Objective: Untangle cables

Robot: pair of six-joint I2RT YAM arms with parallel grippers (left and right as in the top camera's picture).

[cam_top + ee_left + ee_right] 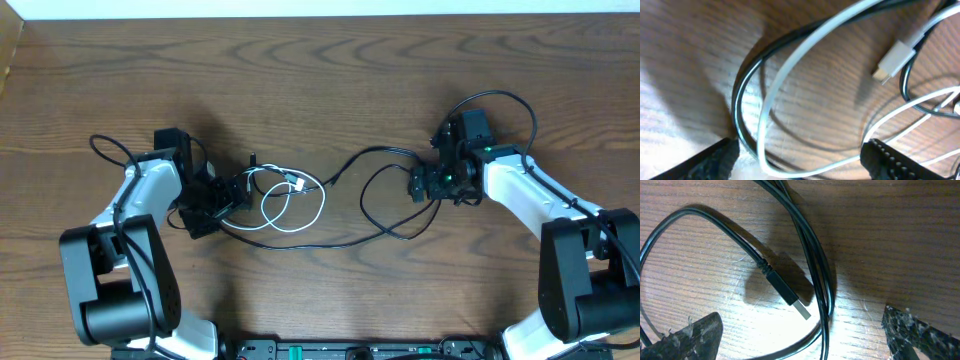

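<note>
Cables (380,150) look light and floppy. Left gripper (800,156) and right gripper (800,330) both gape empty. I'd pinch by the white plug (895,57), two o'clock from the left one.

Your overhead: even light, sharp. Left wrist: blurry close-up, glare on counter (670,125) lower left. Right wrist: sharper, bright patch bottom centre.

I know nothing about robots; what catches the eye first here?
Thin white cable loops tangled with black cables lie in the middle of the brown wooden table. The open left gripper sits at the white loops, the open right gripper above a black plug end.
</note>
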